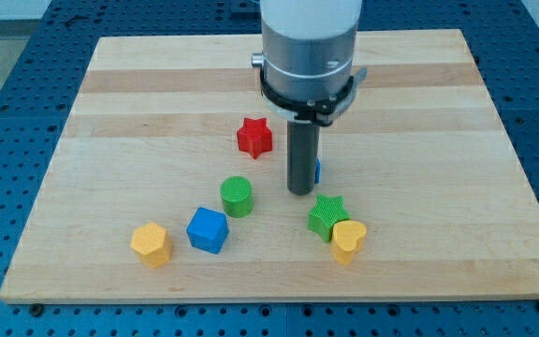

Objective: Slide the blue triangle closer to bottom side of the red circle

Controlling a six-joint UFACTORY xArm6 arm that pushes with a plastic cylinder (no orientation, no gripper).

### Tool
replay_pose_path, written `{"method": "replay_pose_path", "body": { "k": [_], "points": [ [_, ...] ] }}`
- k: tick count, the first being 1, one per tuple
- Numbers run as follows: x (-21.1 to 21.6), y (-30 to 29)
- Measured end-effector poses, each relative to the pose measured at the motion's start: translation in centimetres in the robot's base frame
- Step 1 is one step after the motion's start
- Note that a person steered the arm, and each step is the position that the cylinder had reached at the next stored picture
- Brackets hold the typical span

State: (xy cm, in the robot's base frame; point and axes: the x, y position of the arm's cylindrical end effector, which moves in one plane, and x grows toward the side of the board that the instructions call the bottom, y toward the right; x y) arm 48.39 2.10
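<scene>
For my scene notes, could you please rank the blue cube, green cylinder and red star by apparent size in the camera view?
1. blue cube, largest, though nearest the camera.
2. red star and green cylinder look alike; I won't rank them.

A blue block sits mostly hidden behind the rod, perhaps the triangle; red circle unseen.

a pale wooden desk made of long glued planks fills most of the view, its grain running from the view's left to the view's right and its near edge showing a lighter cut face. it rests on a blue perforated surface dotted with regular rows of small holes, visible along all four sides and widest at the corners. the light is even and soft, leaving only faint shadows on the wood.
</scene>
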Motion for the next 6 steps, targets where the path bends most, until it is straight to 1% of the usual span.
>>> {"method": "replay_pose_path", "body": {
  "k": [3,5,6],
  "points": [
    [-6.8,2.0],
    [-6.9,2.2],
    [-5.2,8.0]
  ]
}}
